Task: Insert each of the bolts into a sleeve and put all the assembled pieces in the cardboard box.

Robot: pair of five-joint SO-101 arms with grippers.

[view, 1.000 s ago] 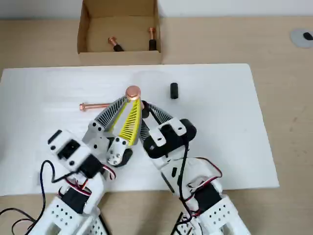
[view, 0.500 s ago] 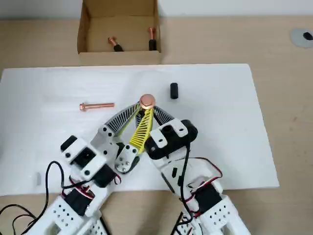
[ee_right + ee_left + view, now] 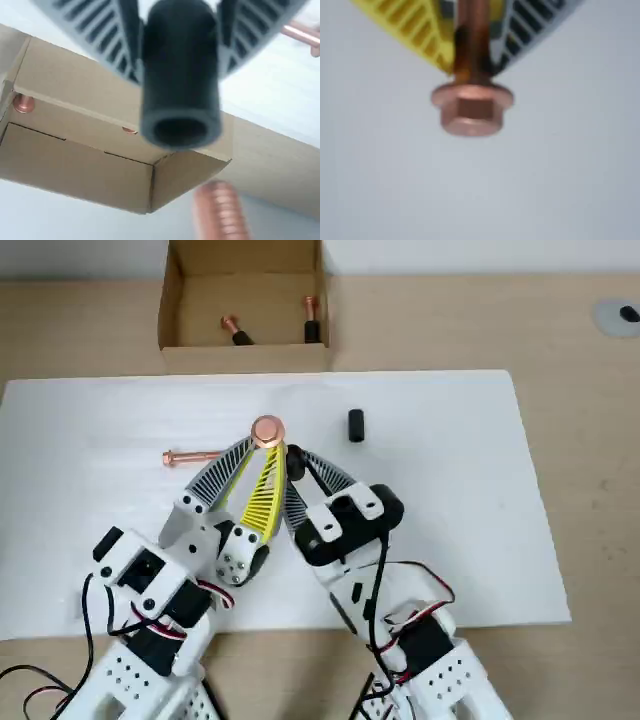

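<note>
My left gripper, with one yellow and one grey finger, is shut on a copper bolt whose head faces away from the arm; the wrist view shows the bolt held by its shank. Just right of it, my right gripper is shut on a black sleeve, open bore facing forward, with the bolt's threaded end beside and apart from it. A second bolt and a second sleeve lie loose on the white mat. The cardboard box holds two assembled pieces.
The white mat covers the middle of the wooden table. The box stands just beyond the mat's far edge. A grey disc lies at the far right corner. Both arm bases crowd the near edge.
My left arm swung the bolt right toward the right gripper, then back left to about where it began. The right arm and its sleeve stayed put.
</note>
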